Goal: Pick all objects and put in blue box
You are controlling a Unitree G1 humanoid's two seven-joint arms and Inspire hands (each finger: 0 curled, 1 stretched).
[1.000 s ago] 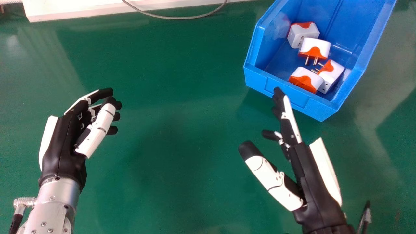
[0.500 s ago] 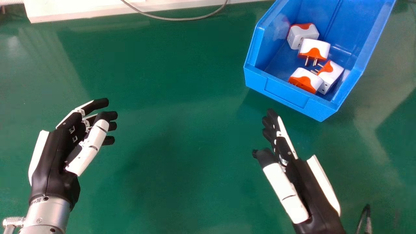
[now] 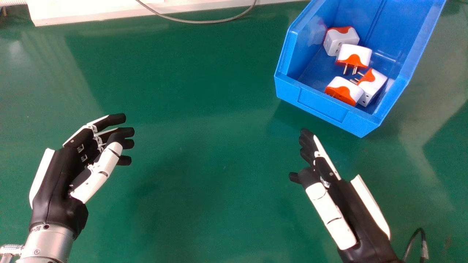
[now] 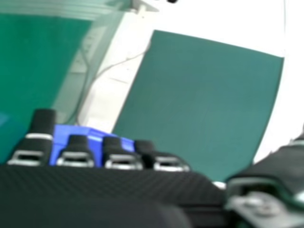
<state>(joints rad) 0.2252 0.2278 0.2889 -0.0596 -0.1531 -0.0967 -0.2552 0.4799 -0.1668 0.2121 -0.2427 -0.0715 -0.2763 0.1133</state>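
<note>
My right hand (image 3: pixel 342 190) is over the green table in front of the blue box (image 3: pixel 321 106), its fingers relaxed and nothing held. On the left side of the head view, my left hand (image 3: pixel 62 175) hangs with loosely bent, empty fingers. Inside the box lie white and orange plug adapters: one at the back (image 3: pixel 340 39), one beside it with pins showing (image 3: pixel 354 54), and two touching near the front wall (image 3: pixel 343 89). The right hand view has my right hand (image 4: pixel 95 183) with part of the blue box (image 4: pixel 92 137) behind its fingers.
A white ledge (image 3: pixel 91 12) runs along the far side of the green table (image 3: pixel 204 109). A grey cable (image 3: pixel 204 21) loops over that edge. Near the bottom right a dark cable (image 3: pixel 416 237) stands beside the right arm.
Both hands have drawn back toward the bottom of the head view, the right one away from the box's front wall. The right hand has turned a little. The adapters have stayed put.
</note>
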